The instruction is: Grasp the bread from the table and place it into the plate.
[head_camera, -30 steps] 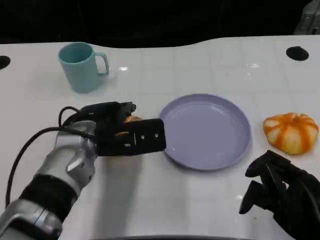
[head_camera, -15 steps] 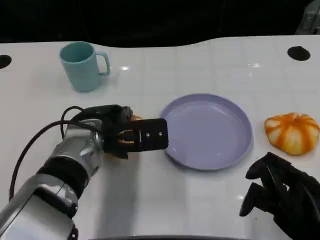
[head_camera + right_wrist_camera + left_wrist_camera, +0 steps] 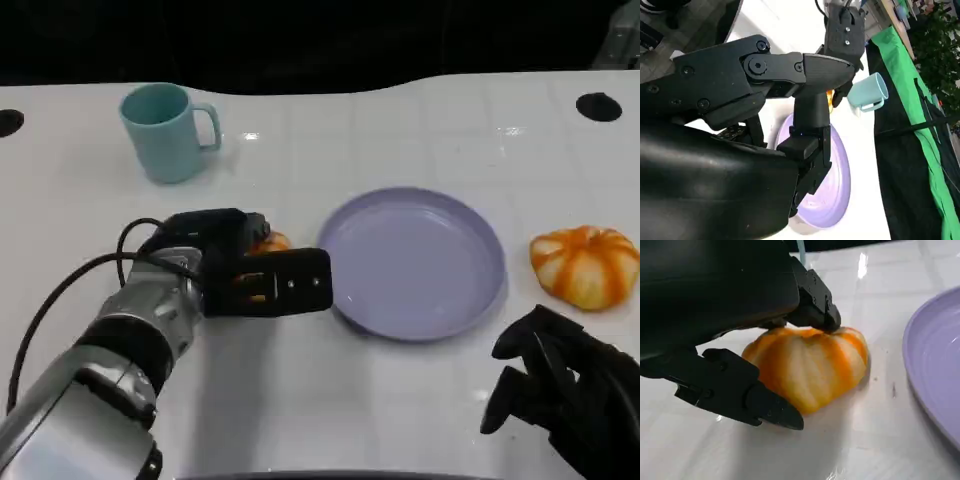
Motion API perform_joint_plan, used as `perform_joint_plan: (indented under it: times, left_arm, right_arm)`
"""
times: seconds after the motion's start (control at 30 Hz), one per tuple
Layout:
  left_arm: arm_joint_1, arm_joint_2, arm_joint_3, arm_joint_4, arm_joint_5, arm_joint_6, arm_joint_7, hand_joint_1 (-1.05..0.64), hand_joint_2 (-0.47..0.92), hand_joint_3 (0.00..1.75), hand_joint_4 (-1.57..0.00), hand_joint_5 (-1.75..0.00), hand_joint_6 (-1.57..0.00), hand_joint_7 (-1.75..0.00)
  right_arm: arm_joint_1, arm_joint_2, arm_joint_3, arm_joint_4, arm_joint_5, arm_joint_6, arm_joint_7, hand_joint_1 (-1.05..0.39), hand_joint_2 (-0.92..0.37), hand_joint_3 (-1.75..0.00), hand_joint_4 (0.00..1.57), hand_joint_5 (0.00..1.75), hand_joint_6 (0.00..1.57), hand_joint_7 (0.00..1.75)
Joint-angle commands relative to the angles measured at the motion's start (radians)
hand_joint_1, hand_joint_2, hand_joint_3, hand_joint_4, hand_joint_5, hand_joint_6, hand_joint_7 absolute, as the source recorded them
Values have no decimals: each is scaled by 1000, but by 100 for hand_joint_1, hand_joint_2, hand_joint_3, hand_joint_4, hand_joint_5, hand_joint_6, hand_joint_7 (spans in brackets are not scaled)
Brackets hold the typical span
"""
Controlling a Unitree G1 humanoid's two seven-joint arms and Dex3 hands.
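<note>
Head view shows the left hand [image 3: 255, 275] closing its fingers around the bread [image 3: 807, 365] on the table [image 3: 400, 120], just beside the plate [image 3: 415, 262]; right hand [image 3: 560, 395] hangs curled, holding nothing.

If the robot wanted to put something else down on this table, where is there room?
The plate is bare inside. White table lies open between the cup and the plate's far rim, and along the near edge between the two hands. It is crowded left of the plate, where the left hand closes around a bread, and around the second bread above the right hand.
</note>
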Motion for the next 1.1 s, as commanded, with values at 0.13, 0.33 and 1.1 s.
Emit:
perform_joint_plan:
  times: [0.13, 0.33, 1.1]
  left_arm:
    - [26, 21, 1, 32, -9, -64, 124, -19, 92, 19, -89, -64, -100, -7]
    - [41, 31, 6, 27, -8, -89, 272, -24, 92, 32, -82, -173, -66, -139]
    - [-61, -39, 130, -157, -134, -9, 224, -24, 89, 34, -87, -175, -87, -78]
  right_arm:
    - [4, -11, -19, -12, 11, -1, 4, -45, -92, -40, 62, 175, 49, 160]
    - [3, -9, -20, -12, 10, 0, 0, -45, -92, -40, 62, 175, 49, 160]
    - [-9, -10, -21, 9, 0, -8, 6, -44, -92, -42, 65, 175, 49, 161]
